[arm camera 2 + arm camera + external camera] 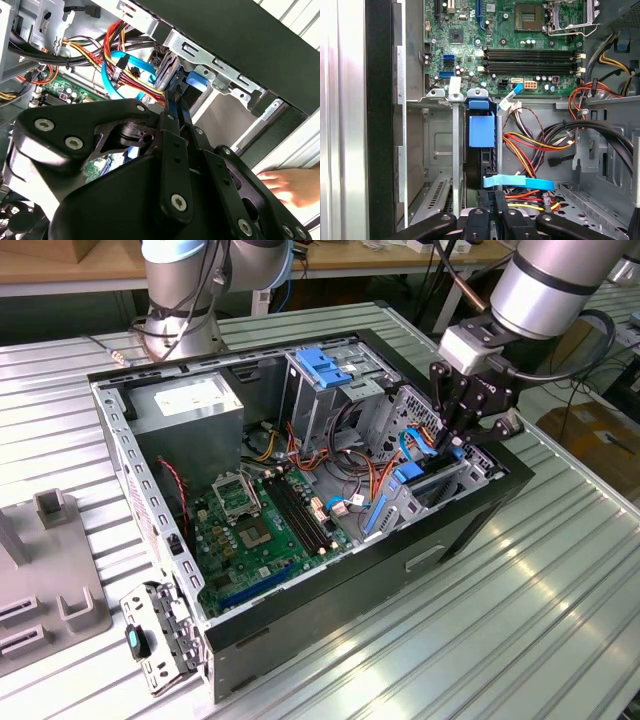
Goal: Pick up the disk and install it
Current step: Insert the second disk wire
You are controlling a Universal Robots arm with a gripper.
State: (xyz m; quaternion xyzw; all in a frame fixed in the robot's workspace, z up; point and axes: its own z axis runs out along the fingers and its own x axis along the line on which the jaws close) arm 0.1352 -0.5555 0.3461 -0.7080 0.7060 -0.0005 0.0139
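Open black tower computer case [300, 625] lies on its side on the ribbed metal table [520, 620]. Landmark is the grey sheet-metal drive cage [440, 150] at the case's front corner, on the exterior view's right.

Disk: flat silver-grey hard drive in a bright blue plastic frame [481, 131]. It stands on edge inside a slot of the cage, with the blue frame end facing the green motherboard [470, 30]. Its long axis runs along the slot, in line with the gripper's reach, so the disk lies straight ahead of the black gripper [495, 222], not off to a side.

Gripper: in the exterior view it [462, 435] hangs directly over the cage. In the second wrist view its tip [175, 100] reaches the disk's blue edge [196, 80] — touching or just beside it. It is nearly closed; whether it has hold of the disk cannot be told.

Cage contents: the disk, plus a light blue flat data cable [520, 182] and red-yellow-black wiring crossing just beside it.

Elsewhere in the case, well apart from the cage, sit a second blue plastic bracket [325, 365] and the grey power supply box [190, 405].

A person's hand [292, 185] rests outside the case wall, near the cage — judged a possible hazard.
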